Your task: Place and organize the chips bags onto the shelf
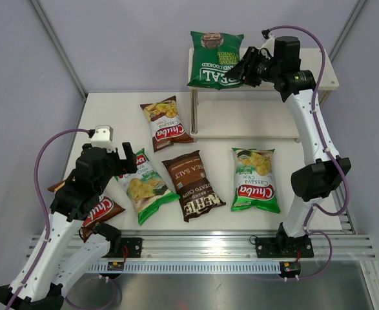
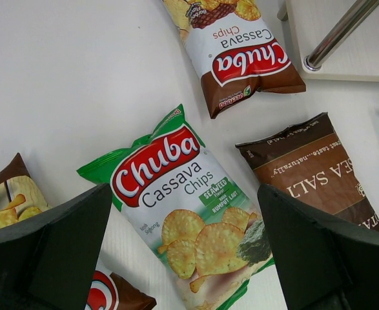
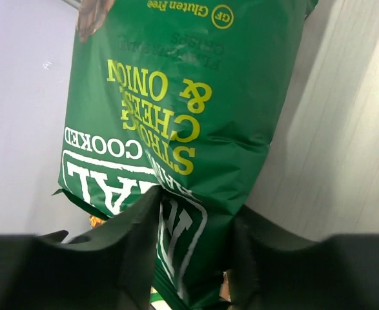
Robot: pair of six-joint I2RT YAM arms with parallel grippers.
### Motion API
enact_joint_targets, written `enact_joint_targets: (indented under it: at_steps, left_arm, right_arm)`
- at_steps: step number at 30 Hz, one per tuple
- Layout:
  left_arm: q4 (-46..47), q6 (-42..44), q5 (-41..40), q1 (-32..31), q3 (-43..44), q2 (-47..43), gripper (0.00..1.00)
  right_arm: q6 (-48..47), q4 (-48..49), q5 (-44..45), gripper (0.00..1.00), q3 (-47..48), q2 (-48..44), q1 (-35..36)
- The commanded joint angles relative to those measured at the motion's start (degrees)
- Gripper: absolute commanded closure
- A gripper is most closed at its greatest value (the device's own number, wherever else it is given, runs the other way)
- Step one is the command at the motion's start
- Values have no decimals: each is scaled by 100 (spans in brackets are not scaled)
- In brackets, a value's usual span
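Glossy chips bags point(image 1: 192, 184), wood-look shelf point(image 1: 325, 72)

Six chips bags: one dark green bag point(image 1: 215, 59), pinched in the right pincer point(image 1: 244, 68); two light green bags point(image 1: 144, 187) point(image 1: 255, 179), the first under the left pincer point(image 1: 126, 163); two brown-red bags point(image 1: 166, 123) point(image 1: 104, 210); one dark brown bag point(image 1: 192, 185). One shelf point(image 1: 325, 71). Two pincers.

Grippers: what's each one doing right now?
Left gripper: open, empty, above the glossy light green Chuba chips bag.
Right gripper: closed on the glossy dark green REAL chips bag.
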Motion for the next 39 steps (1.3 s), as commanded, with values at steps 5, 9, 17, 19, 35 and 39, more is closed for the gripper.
enact_joint_targets:
  at_steps: [5,9,17,19,35,39]
  left_arm:
    - [273,99,54,22,-48,-64,1]
    - [281,107,72,22,-57,-47,1]
    - [290,107,72,22,-48,-38,1]
    - [282,90,54,22,-57,-38,1]
    - [-96,-551,-938,197,136,348,1]
    - [-403,-989,-1307,329,259,533,1]
  right_arm:
    - [-245,-429,-71,60,595,311,16]
    - [-412,-745,-230,64,1077,549,16]
    - [-483,-869,-309,63,1281,725,103]
    - [-439,-843,-204,61,1237,647,130]
    - [-807,-676,1747,0,-106,-1295,60]
    - [-896,-545,2073,1,-818,-2121,51]
